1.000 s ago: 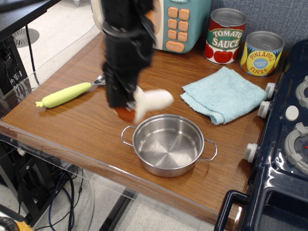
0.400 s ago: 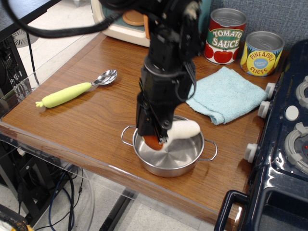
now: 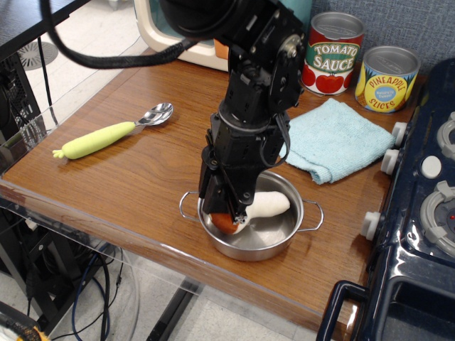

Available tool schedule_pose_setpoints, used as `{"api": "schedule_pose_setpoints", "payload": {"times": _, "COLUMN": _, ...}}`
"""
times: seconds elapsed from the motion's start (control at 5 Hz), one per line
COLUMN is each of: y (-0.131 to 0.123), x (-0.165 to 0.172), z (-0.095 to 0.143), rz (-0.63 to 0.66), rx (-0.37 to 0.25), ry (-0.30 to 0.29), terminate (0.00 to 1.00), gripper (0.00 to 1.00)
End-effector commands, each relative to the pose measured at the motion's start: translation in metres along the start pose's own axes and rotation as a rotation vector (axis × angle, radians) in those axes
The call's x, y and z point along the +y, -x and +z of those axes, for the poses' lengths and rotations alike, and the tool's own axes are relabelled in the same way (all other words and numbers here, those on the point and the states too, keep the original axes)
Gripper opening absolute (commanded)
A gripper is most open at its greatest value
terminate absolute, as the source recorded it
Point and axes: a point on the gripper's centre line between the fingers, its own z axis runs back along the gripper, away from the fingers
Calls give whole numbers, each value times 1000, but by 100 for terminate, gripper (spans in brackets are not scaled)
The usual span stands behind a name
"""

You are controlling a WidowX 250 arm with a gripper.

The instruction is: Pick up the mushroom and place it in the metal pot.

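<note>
The brown table [image 3: 106,177] is filling the middle; my gripper [image 3: 226,213] is holding the mushroom [image 3: 252,211] lower now, inside the pot [image 3: 284,238].

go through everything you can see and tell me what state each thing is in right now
claw: down inside the pot, shut on the mushroom
mushroom: on its side in the pot, gripped at the cap
metal pot: upright on the table
spoon: lying flat
blue cloth: folded
tomato sauce can: upright
pineapple slices can: upright
</note>
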Motion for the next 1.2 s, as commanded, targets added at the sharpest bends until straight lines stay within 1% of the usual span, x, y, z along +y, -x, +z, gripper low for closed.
{"api": "schedule_pose_setpoints", "payload": {"times": 0.0, "y": 4, "x": 11, "z": 16, "rz": -9, "rx": 7, "ry": -93, "terminate": 0, "gripper": 100}}
{"api": "schedule_pose_setpoints", "payload": {"times": 0.4, "y": 14, "x": 18, "z": 41, "rz": 0, "rx": -43, "ry": -72, "terminate": 0, "gripper": 100}}
{"api": "schedule_pose_setpoints", "payload": {"times": 0.6, "y": 25, "x": 21, "z": 64, "rz": 8, "rx": -94, "ry": -55, "terminate": 0, "gripper": 100}}
{"api": "schedule_pose_setpoints", "payload": {"times": 1.0, "y": 25, "x": 21, "z": 64, "rz": 8, "rx": -94, "ry": -55, "terminate": 0, "gripper": 100}}
